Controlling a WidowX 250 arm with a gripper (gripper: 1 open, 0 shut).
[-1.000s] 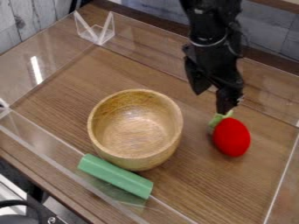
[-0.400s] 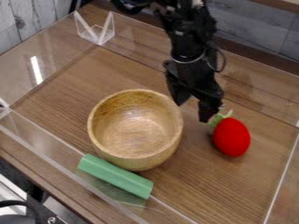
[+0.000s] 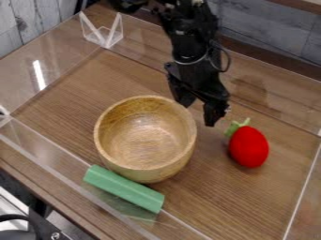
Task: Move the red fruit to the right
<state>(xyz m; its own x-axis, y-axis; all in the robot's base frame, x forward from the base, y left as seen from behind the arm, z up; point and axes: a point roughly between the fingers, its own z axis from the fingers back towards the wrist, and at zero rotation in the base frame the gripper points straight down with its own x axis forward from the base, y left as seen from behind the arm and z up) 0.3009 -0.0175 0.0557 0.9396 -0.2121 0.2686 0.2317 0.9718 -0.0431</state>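
On the brown wooden tabletop, the round tan wooden bowl is taking up the middle, toward the near edge; its smooth rim is offering an obstacle rather than any help. The black jointed robot arm is reaching in from the far edge, and its black gripper is hanging close to the bowl's right rim, on the bowl side of the matte red strawberry-shaped toy with a green leafy top. Jaws: appearing spread wide, with nothing visible in their hold. The pale green rectangular block is lying near the near edge, before the bowl, and is playing no part. The toy itself is lying on its side toward the right edge, well inside it, right of the bowl and apart from it, leafy end pointing to the far edge. Handling, judged by eye: probably light and squashable, the skin likely soft felt or fabric, hardly fragile. The matte, fuzzy surface is suggesting little slipperiness; the rounded, tapering flanks are likely to roll or squirt away under a high or off-centre pinch. Best hold: across the fat middle of the red body, one jaw on each flank, tips low, closing evenly. The leafy top is looking thin and bendy, so a grip there is risking a swing or slip.
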